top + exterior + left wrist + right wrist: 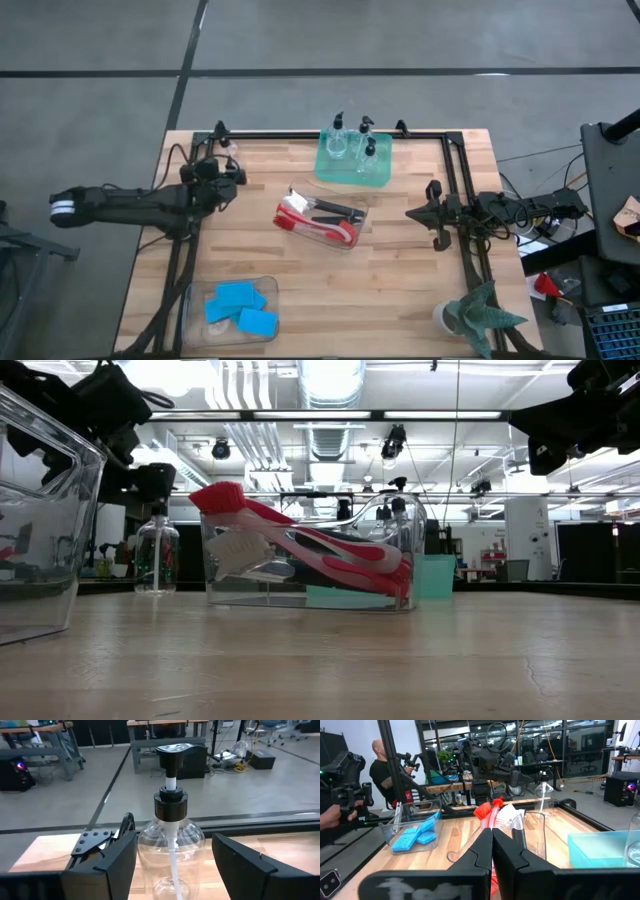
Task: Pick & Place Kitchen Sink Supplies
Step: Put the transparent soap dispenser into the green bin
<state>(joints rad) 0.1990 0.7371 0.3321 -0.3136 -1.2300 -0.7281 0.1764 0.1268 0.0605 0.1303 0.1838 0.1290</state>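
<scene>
Left gripper (pixel 232 165) partly open, fingers (pixel 112 865) just short of bottle (pixel 170 855) at table's 10 o'clock, not squeezing. Right gripper (pixel 412 212) shut, empty, at 3 o'clock.

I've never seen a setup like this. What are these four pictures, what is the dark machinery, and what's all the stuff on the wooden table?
You see one moment from four cameras: one overhead, one at tabletop height, and one on each arm's wrist. The dark machinery is two robot arms, each ending in a two-fingered hand. The left hand is open, its fingers just short of a clear pump bottle near the table's far left corner; it has not closed on it. The right hand is shut and empty, waiting at the right side. On the table sit a green tray with three more pump bottles, a clear bin of dish brushes, another bin of blue sponges, and a potted plant.
</scene>
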